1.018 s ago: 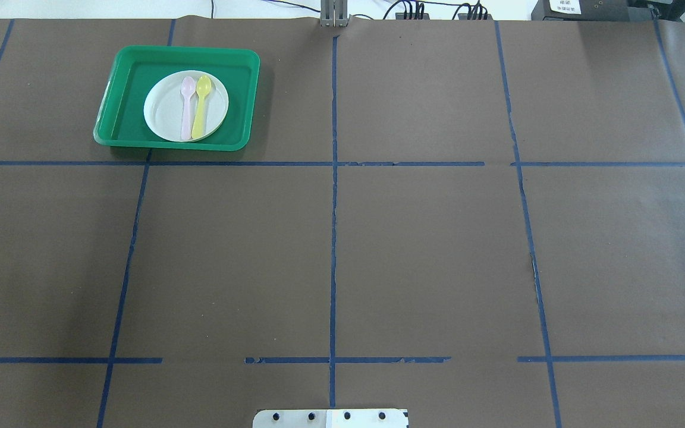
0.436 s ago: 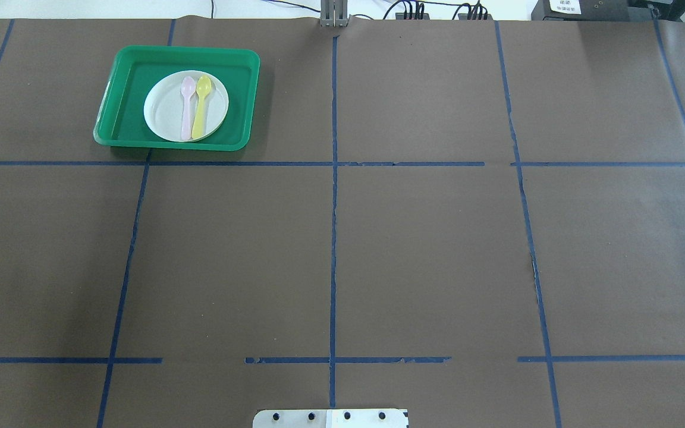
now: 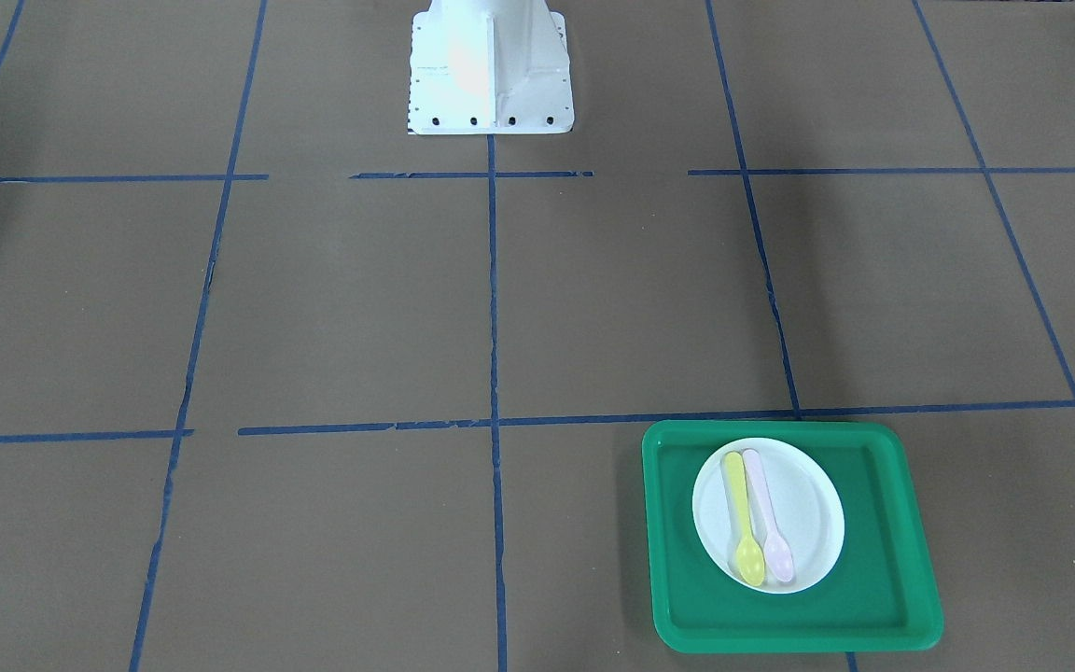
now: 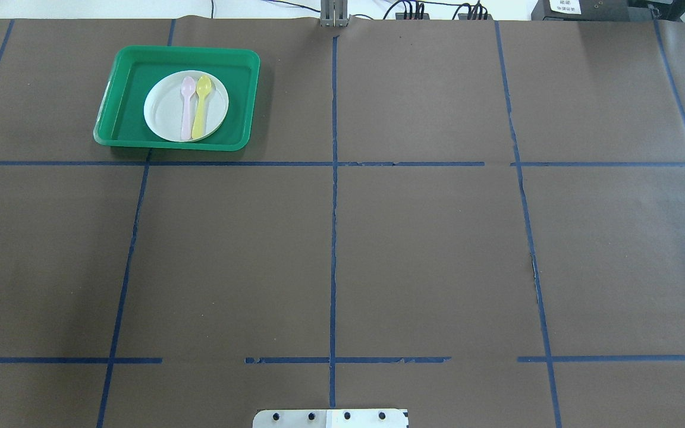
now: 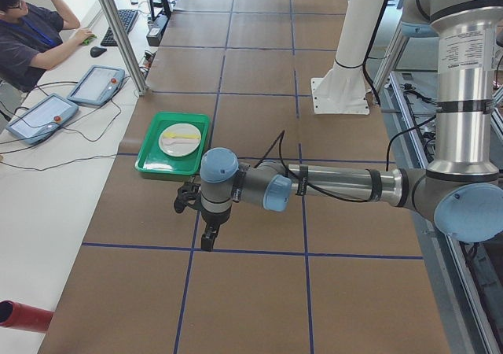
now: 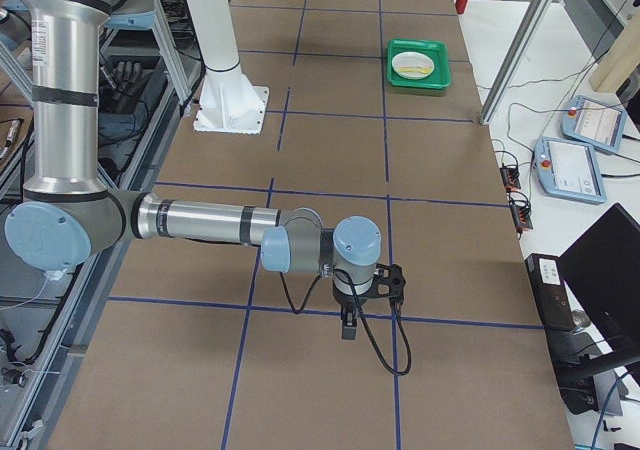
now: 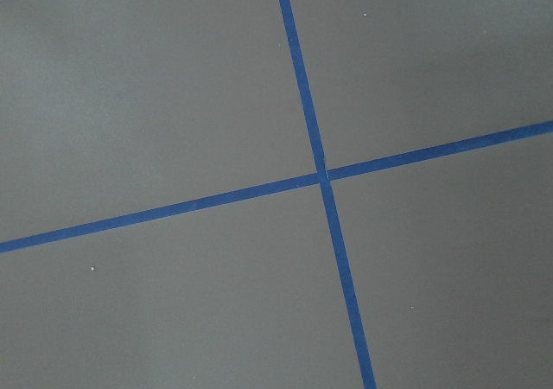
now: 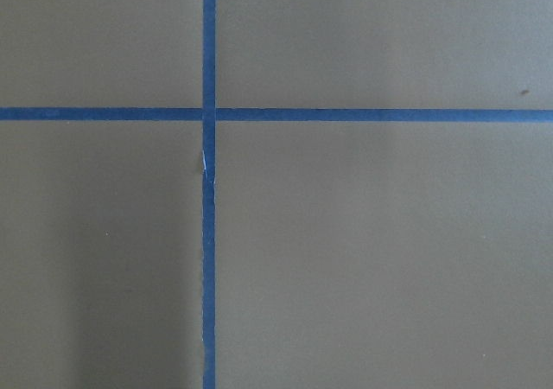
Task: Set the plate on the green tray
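The white plate lies inside the green tray at the far left of the table, with a pink spoon and a yellow spoon on it. The plate and tray also show in the front view. My left gripper hangs over the table on the near side of the tray, apart from it. My right gripper hangs over the table far from the tray. Both show only in the side views, so I cannot tell whether they are open or shut. The wrist views show only brown paper and blue tape.
The white robot pedestal stands at the table's middle edge. An operator sits at a side desk with teach pendants. A metal post stands beside the tray's end of the table.
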Motion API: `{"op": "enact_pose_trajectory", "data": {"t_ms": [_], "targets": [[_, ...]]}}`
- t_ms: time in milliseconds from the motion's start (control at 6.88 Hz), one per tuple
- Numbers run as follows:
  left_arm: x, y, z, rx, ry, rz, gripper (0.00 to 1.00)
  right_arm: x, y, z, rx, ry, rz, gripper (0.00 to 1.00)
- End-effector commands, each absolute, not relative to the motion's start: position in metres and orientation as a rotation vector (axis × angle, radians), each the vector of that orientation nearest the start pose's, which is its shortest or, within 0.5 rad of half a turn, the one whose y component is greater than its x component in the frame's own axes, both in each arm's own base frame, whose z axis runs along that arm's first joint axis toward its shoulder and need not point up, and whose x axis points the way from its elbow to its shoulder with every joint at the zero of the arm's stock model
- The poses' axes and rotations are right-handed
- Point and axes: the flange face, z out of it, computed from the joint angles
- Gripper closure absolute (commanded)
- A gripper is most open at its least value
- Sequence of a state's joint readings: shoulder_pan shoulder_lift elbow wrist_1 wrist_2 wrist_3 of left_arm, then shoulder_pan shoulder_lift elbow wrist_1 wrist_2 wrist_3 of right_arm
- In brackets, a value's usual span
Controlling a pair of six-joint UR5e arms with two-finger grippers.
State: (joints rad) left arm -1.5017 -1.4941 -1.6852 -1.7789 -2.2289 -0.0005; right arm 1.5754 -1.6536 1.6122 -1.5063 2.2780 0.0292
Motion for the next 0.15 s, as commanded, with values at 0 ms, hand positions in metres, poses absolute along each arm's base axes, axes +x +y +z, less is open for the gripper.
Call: {"op": "enact_pose_trajectory", "data": {"t_ms": [0], "targets": [[-0.0394, -0.4791, 0.6240, 0.213, 0.663, 0.146, 0.00, 0.0707, -0.4579, 0.6755, 0.015, -0.707, 0.024, 0.00]]}}
